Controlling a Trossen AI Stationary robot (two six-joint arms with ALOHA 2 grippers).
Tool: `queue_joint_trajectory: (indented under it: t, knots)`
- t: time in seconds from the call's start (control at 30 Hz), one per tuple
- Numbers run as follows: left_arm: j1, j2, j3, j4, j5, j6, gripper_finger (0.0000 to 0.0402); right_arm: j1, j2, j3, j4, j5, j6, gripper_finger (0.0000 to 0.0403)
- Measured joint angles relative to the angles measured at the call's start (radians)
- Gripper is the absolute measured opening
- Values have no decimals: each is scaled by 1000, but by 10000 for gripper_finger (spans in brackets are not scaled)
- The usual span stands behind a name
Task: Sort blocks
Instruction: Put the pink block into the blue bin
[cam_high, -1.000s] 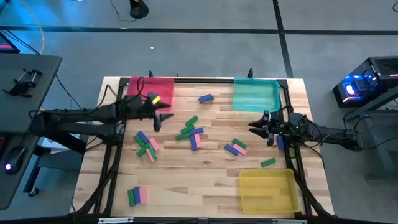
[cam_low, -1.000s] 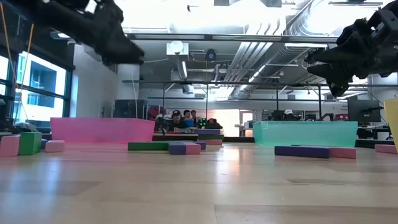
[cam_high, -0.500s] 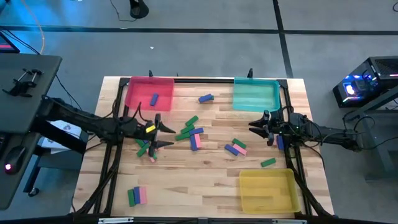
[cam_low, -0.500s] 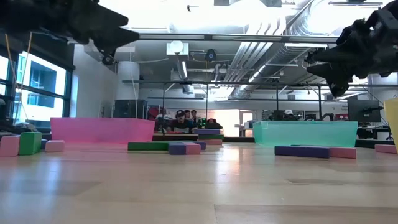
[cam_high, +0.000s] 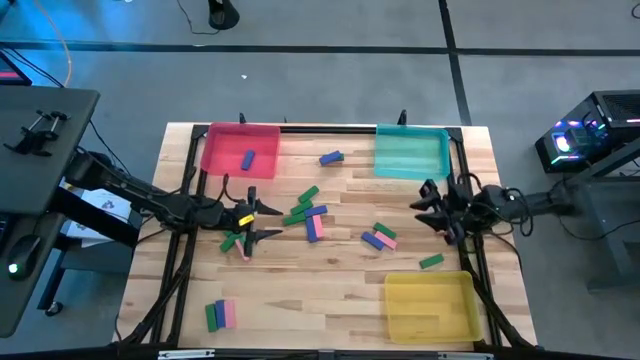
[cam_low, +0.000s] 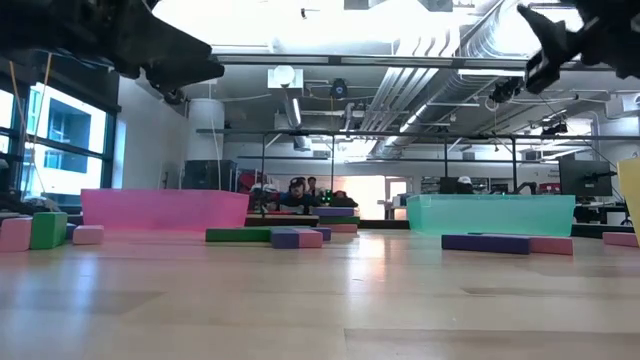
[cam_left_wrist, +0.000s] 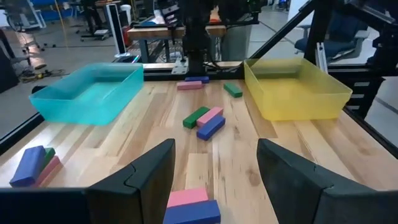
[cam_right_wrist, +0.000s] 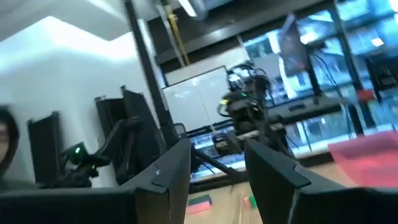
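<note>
My left pincer (cam_high: 262, 221) hangs spread and empty over small flat pink, green and blue-purple blocks (cam_high: 311, 213) scattered mid-worktop (cam_high: 330, 285). My right pincer (cam_high: 428, 213), parted and empty, hovers near the worktop's right edge.

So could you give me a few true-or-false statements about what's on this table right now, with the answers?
1. The pink tray has a blue block lying in it. True.
2. The yellow tray is full of blocks. False: no block shows in it.
3. The left gripper, its jaws open, is over the blocks on the left half of the table. True.
4. The teal tray sits at the same end of the table as the yellow tray. False: it is at the far edge, level with the pink tray; the yellow one is at the near edge.
5. The right gripper is holding a green block. False: nothing shows between its jaws; a green block lies on the table by the yellow tray.
</note>
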Motion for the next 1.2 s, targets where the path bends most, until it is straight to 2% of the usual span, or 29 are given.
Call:
queue_joint_trajectory:
  t: [0.2,0.33,0.5,0.67,0.77,0.87,0.97,1.03,1.1,1.2]
  knots:
    - [0,-1,0,3,-1,0,213,173,271,0,274,144,-162,139]
    - [0,-1,0,8,-1,0,213,227,463,26,417,217,-180,139]
    - [0,-1,0,22,-1,10,213,232,635,111,414,221,-119,139]
    - [0,-1,0,24,-1,16,213,198,725,213,379,295,-142,139]
    - [0,-1,1,23,-1,16,213,190,746,316,157,310,-143,139]
    - [0,-1,1,19,-1,16,213,203,780,476,-270,317,-82,139]
    - [0,-1,1,15,-1,15,213,217,856,649,-704,370,79,139]
    - [0,-1,1,15,-1,15,213,221,915,742,-922,378,220,139]
    - [0,-1,1,16,0,15,213,223,970,806,-1102,370,358,139]
    - [0,-1,1,15,0,8,213,222,1040,851,-1262,297,489,144]
